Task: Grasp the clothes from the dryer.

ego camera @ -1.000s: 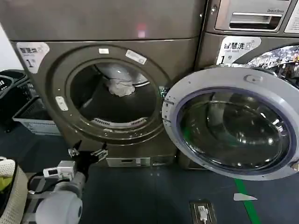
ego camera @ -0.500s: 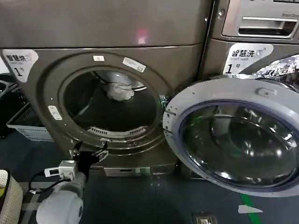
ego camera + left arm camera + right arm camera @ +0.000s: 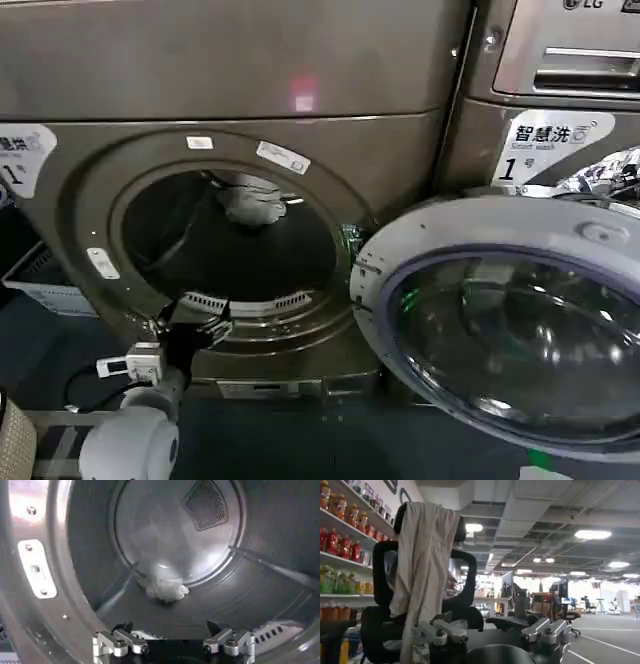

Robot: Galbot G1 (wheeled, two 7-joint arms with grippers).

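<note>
One gripper, the left gripper (image 3: 187, 325), sits spread and empty at the lower rim of the dryer (image 3: 90, 215), closer to the round mouth than a second ago as the machine has grown larger ahead. That approach puts the reach nearly underway. Beside the mouth hangs the open door (image 3: 500, 320). Deep inside the drum, against its back wall, lies the clothes (image 3: 164, 588), untouched. The right gripper (image 3: 495, 635) stays parked away from the dryer, fingers apart, holding nothing.
</note>
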